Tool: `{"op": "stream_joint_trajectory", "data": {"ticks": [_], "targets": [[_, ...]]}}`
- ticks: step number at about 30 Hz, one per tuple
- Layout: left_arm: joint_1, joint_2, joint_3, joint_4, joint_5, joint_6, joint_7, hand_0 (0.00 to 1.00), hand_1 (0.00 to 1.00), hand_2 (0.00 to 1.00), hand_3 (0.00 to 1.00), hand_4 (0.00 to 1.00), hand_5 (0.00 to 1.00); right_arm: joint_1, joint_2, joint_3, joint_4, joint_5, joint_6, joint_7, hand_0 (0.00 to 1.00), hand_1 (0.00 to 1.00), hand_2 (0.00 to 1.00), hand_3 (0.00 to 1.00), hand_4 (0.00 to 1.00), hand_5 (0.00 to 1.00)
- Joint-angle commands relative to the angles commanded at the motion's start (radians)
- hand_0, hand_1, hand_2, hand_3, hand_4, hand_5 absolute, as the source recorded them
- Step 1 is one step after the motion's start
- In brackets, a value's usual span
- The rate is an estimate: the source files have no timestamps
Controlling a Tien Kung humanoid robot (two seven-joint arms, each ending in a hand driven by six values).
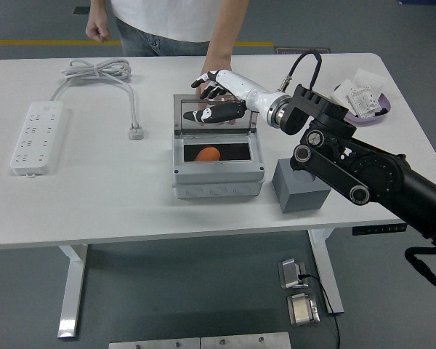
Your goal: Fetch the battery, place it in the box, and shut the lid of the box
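head view: battery in the box, lid up

head view gave me the right robot hand [219, 93] raised over the back of the grey box [218, 173], at the top edge of the upright lid [214, 115]. its fingers [206, 79] were spread loose and i saw nothing held in them. the orange battery [208, 153] lay inside the box's open compartment, toward the left of it. the lid stood up at the rear, and i could see the hand's thumb in front of its clear face. a person stood at the far side of the bench [94, 196], with one hand [218, 67] down on the bench just behind the lid, right by the robot hand; i could not tell whether they touched. a grey block [299, 186] sat just beside the box on its right. a white power strip [36, 135] lay well off to the left, and a purple dish of packets [362, 102] sat at the far right.
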Motion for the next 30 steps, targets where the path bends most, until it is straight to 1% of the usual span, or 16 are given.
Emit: {"op": "stream_joint_trajectory", "data": {"ticks": [7,11,14,16,17,20,22,23,30], "targets": [[-0.005,0.005,-0.025,-0.001,0.031,0.002,0.010,0.614,0.675,0.607,0.646,0.708,0.141,0.076,0.021,-0.042,-0.151,0.101,-0.034,0.066,0.715,0.660,0.683,0.799,0.883,0.600],[-0.009,0.010,-0.028,-0.001,0.037,0.002,0.012,0.614,0.674,0.607,0.646,0.708,0.137,0.108,0.033,-0.088,-0.242,0.158,-0.046,0.093,0.711,0.662,0.687,0.796,0.870,0.589],[-0.011,0.012,-0.030,-0.001,0.040,0.002,0.012,0.614,0.674,0.607,0.646,0.708,0.137,0.114,0.040,-0.127,-0.305,0.192,-0.050,0.104,0.711,0.662,0.687,0.796,0.870,0.589],[-0.011,0.013,-0.031,-0.001,0.042,0.002,0.013,0.614,0.674,0.607,0.646,0.708,0.137,0.108,0.042,-0.146,-0.335,0.207,-0.053,0.109,0.711,0.662,0.687,0.796,0.870,0.589],[-0.011,0.013,-0.032,-0.001,0.044,0.002,0.013,0.614,0.674,0.607,0.645,0.708,0.135,0.104,0.043,-0.152,-0.342,0.211,-0.054,0.110,0.726,0.684,0.700,0.802,0.857,0.598],[-0.010,0.012,-0.034,-0.001,0.046,0.002,0.014,0.614,0.674,0.607,0.645,0.708,0.135,0.092,0.045,-0.165,-0.349,0.217,-0.055,0.111,0.726,0.684,0.700,0.802,0.857,0.598],[-0.010,0.011,-0.035,-0.001,0.047,0.002,0.015,0.614,0.674,0.607,0.645,0.708,0.135,0.085,0.043,-0.170,-0.340,0.212,-0.056,0.108,0.726,0.684,0.700,0.802,0.857,0.598],[-0.009,0.011,-0.036,-0.001,0.048,0.002,0.015,0.614,0.674,0.607,0.645,0.709,0.135,0.083,0.041,-0.172,-0.331,0.207,-0.056,0.105,0.751,0.707,0.722,0.812,0.845,0.611],[-0.009,0.012,-0.024,-0.001,0.031,0.001,0.010,0.614,0.674,0.607,0.645,0.709,0.134,0.074,0.008,-0.179,-0.228,0.161,-0.054,0.075,0.756,0.706,0.724,0.812,0.838,0.613]]}}
